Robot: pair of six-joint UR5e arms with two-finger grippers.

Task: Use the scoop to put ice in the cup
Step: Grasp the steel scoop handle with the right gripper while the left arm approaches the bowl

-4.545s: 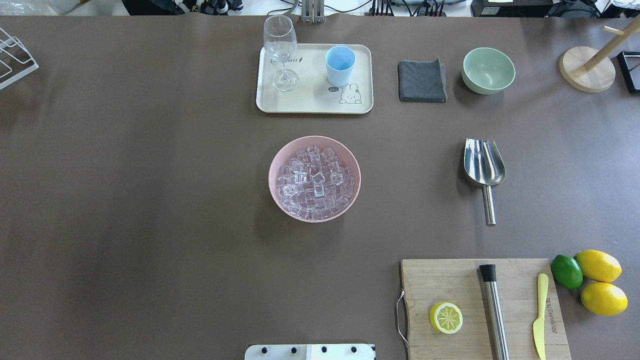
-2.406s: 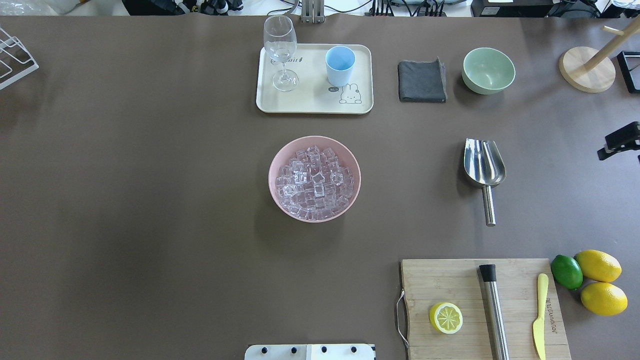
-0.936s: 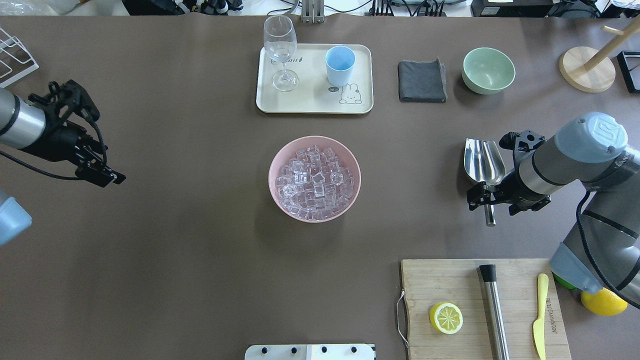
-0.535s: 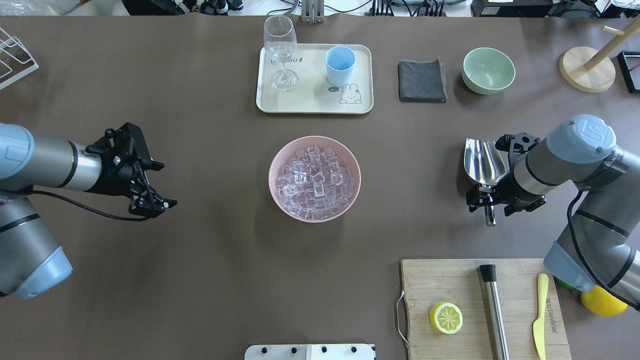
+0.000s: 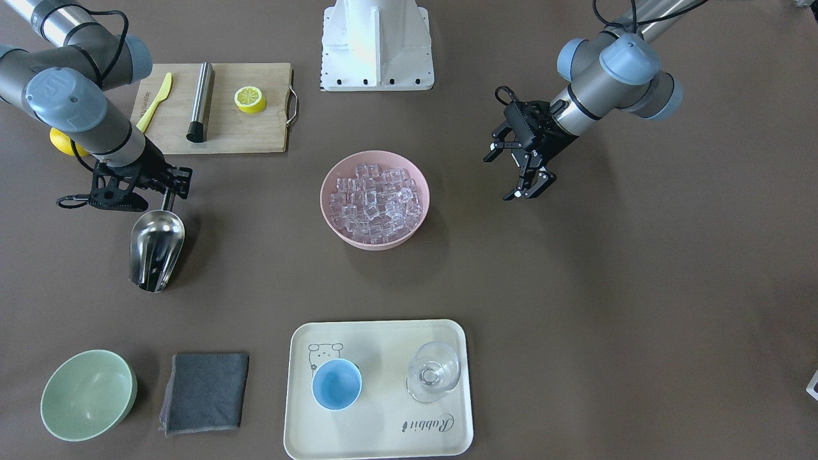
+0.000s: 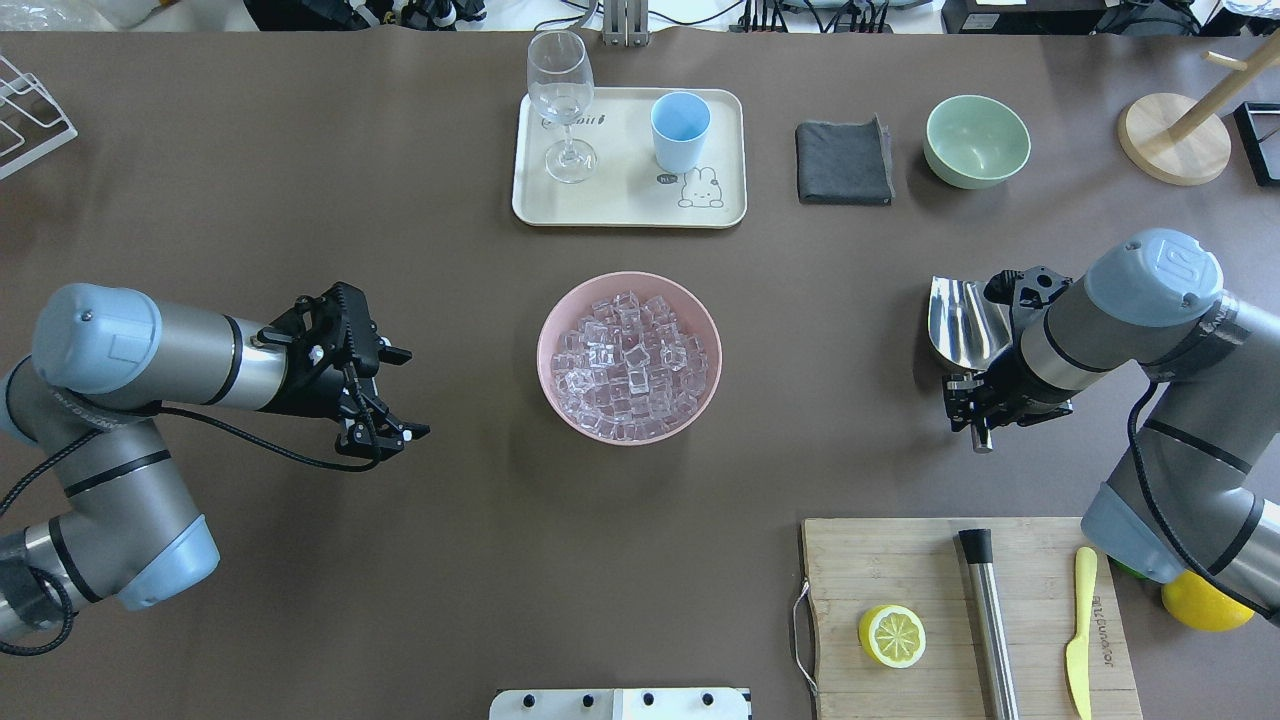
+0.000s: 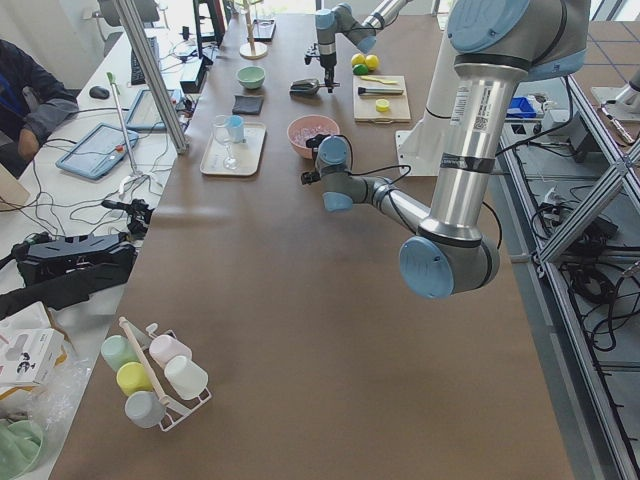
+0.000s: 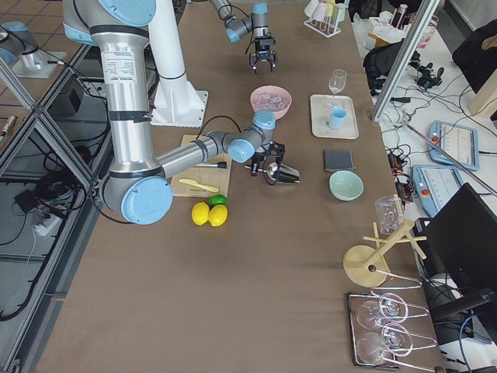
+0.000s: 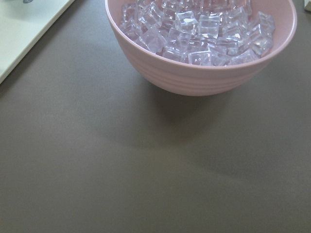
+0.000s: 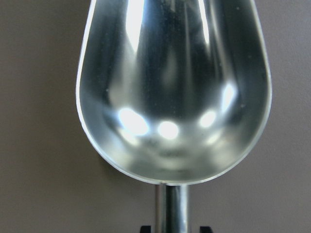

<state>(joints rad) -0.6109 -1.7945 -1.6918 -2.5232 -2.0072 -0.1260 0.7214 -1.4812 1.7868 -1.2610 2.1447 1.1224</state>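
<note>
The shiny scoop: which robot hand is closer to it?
Right. The right gripper sits at the scoop's handle. The left gripper is far off, on the other side of the pink bowl.

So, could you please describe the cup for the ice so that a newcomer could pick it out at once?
Find the cream tray at the table's far side from the robot, beyond the pink bowl of ice. Two things stand on it; the cup is the small, opaque light-blue one without a handle, beside a clear stemmed wine glass.
</note>
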